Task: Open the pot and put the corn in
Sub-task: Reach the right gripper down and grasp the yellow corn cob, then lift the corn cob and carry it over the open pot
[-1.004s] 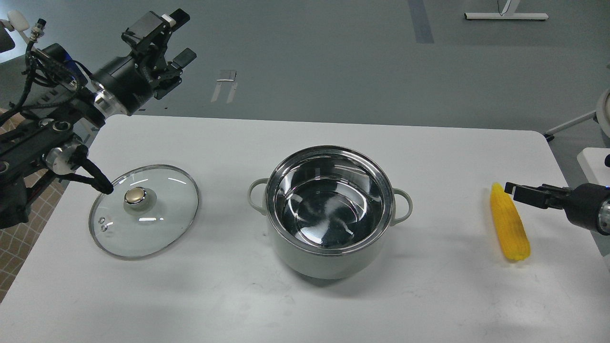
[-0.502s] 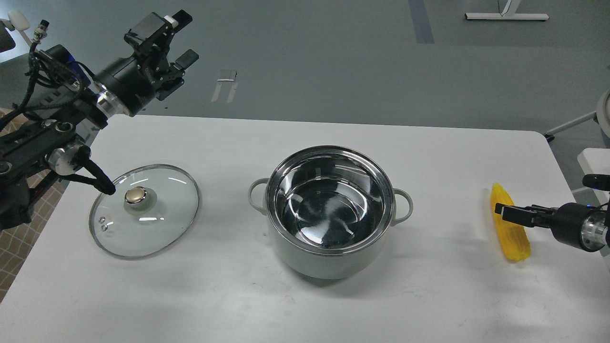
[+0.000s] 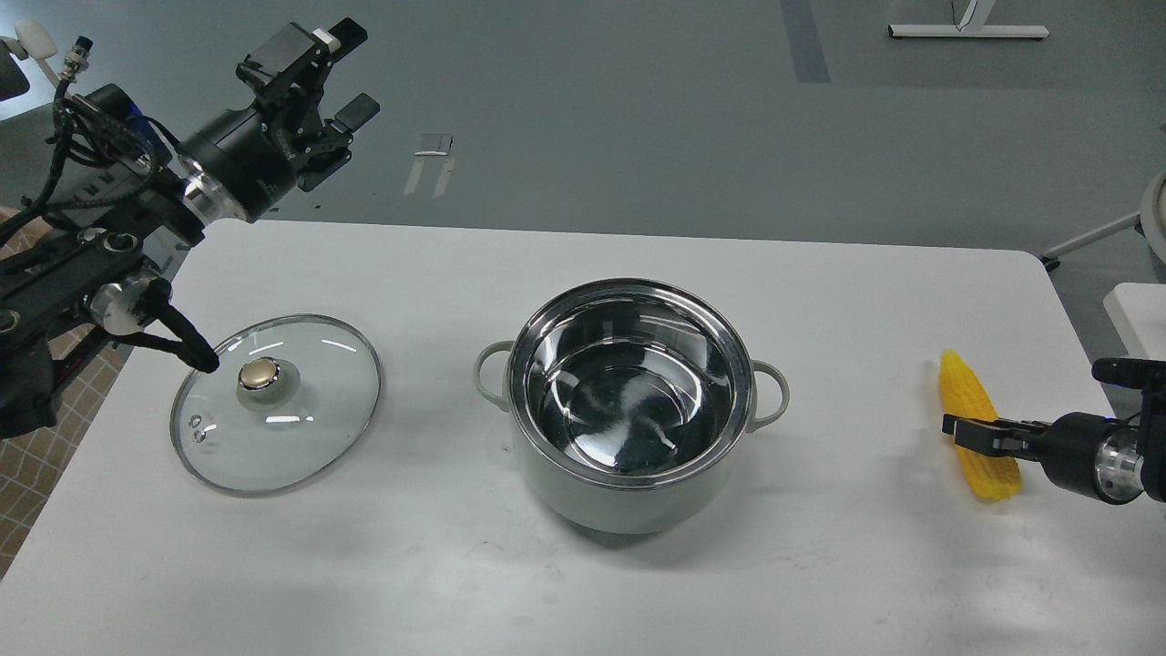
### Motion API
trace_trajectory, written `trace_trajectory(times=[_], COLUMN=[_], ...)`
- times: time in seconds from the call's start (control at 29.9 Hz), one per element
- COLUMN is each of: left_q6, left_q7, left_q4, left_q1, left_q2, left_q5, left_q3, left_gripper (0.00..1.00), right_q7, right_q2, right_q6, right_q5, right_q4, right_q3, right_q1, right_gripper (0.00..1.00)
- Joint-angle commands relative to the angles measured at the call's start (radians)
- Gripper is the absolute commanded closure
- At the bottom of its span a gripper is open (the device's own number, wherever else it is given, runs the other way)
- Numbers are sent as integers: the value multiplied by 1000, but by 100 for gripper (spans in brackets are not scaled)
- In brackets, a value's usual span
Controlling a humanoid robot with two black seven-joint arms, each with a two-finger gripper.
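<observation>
The pale grey-green pot (image 3: 624, 503) stands open in the middle of the white table, its shiny steel inside empty. Its glass lid (image 3: 301, 428) with the gold knob (image 3: 260, 373) lies flat on the table to the left. The yellow corn (image 3: 967, 390) lies near the right edge, pointed end away from me. My right gripper (image 3: 967, 430) comes in from the right, low and across the cob's middle; it is seen side-on and its fingers cannot be told apart. My left gripper (image 3: 351, 71) is open and empty, raised beyond the table's far left corner.
The white table (image 3: 383, 565) has rounded far corners. A black cable loop of my left arm (image 3: 187, 342) hangs just over the lid's left rim. A white stand (image 3: 1134, 310) is beyond the right edge.
My right gripper has dropped lower and moved slightly left and toward me, from the corn's tip to across its middle. The corn, pot, lid and left arm have hardly moved.
</observation>
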State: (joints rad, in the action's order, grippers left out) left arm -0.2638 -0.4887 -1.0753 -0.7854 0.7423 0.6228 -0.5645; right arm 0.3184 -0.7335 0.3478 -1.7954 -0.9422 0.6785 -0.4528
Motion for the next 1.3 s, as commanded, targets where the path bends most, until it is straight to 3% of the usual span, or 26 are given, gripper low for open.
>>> trace_trajectory(times=[0.0, 0.23, 0.4, 0.6, 0.87, 1.27], left_q6=[0, 0, 0, -2, 1, 0], left_q7=[0, 0, 0, 0, 0, 0], left_q4=[0, -5, -5, -9, -9, -9], left_q1=[0, 0, 0, 0, 1, 2], left_q2=[0, 0, 3, 8, 8, 8], left_q5=[0, 0, 0, 0, 0, 0], left_q3=[0, 0, 0, 1, 3, 8], left_gripper=[4, 4, 4, 4, 4, 4], right_q7=[1, 1, 1, 4, 2, 5], right_q2=[0, -59, -127, -118, 40, 173], right_q6=[0, 0, 10, 74, 114, 141], right_q5=[2, 7, 19, 47, 107, 166], right_q4=[-21, -127, -210, -213, -210, -375], right_q3=[1, 22, 49, 41, -197, -448], right_q1=[-4, -26, -150, -354, -702, -891], right_gripper=[100, 100, 100, 100, 100, 100])
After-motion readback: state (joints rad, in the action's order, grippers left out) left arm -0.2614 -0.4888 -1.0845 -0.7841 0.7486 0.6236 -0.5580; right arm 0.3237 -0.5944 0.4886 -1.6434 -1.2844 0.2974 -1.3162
